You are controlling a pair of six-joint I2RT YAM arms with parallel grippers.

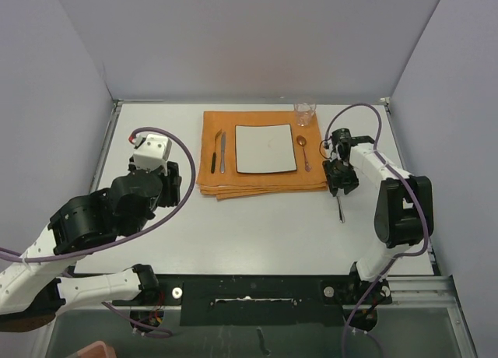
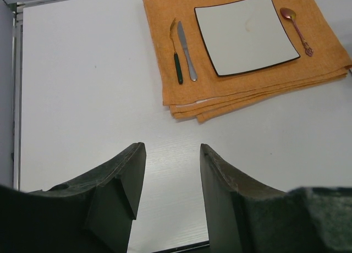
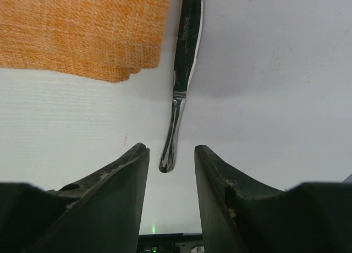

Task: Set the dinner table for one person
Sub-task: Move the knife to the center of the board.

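On the white dinner table (image 1: 264,233) lies an orange folded cloth (image 1: 233,183) bearing a square white plate (image 1: 266,148). A dark-handled fork (image 1: 215,152) and a knife (image 1: 222,152) lie left of the plate, a copper spoon (image 1: 303,152) right of it. A glass (image 1: 304,113) stands at the cloth's far right corner. A slim silver utensil (image 3: 177,107) lies on the table just right of the cloth. My right gripper (image 3: 170,151) is open, and the utensil's rounded end lies below its fingertips, touching neither. My left gripper (image 2: 172,148) is open over bare table, left of the cloth.
Grey walls close the table in at the back and on both sides. In the left wrist view the cloth (image 2: 247,93) lies ahead and to the right. A black rail (image 1: 257,292) with the arm bases runs along the near edge.
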